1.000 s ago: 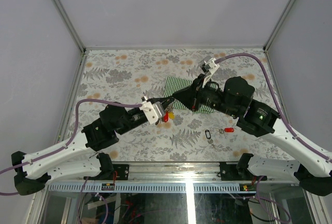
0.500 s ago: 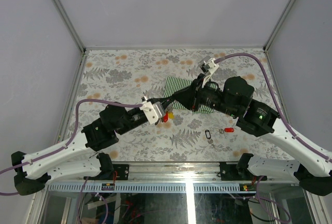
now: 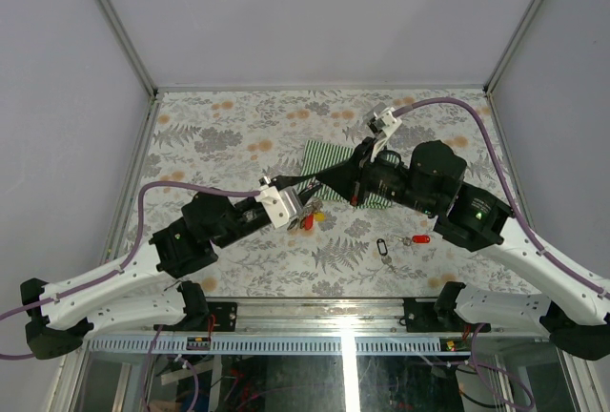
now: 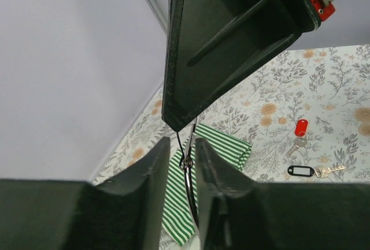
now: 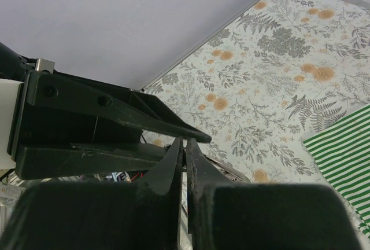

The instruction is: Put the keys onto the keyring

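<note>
Black fingers of the right claw point(image 5: 184, 147) are pressed together on the thin wire of the keyring point(image 4: 188, 166), apparently to hold it steady in the air. The left claw point(image 4: 182, 146) meets it tip to tip, its fingers a little apart with the wire running down the gap, so the right claw seems to carry the ring alone. The ring's tagged bunch point(image 3: 311, 216) hangs over the counter point(image 3: 238, 126). Beyond lies the striped cloth point(image 4: 222, 143). The red-tagged key point(image 4: 300, 128) and black-tagged key point(image 4: 302, 171) rest near each other on the counter, well apart from both claws, not yet threaded. Whether the wire touches the left fingers, and where the ring splits, cannot be made out.
</note>
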You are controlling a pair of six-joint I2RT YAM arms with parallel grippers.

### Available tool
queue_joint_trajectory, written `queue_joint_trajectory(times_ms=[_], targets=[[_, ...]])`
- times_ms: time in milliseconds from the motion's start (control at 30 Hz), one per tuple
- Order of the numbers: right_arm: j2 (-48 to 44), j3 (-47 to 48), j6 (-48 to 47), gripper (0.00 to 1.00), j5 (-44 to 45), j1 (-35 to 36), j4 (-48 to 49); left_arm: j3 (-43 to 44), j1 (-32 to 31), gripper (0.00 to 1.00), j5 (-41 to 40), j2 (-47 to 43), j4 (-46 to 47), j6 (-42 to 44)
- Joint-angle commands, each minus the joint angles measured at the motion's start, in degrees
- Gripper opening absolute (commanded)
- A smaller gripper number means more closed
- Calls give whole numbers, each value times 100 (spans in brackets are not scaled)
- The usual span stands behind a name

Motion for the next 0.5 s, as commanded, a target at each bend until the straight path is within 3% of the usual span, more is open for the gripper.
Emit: queue_joint_trajectory(times_ms=[0, 167, 467], targets=[[-78, 132, 22, 0, 41, 15, 392, 175, 24, 30, -75, -93, 469, -36], [-87, 114, 43, 0, 51, 15, 405, 143, 21, 30, -117, -94, 522, -42], [-90, 98, 49, 0, 86, 15, 386, 131, 23, 20, -146, -113, 602, -56]])
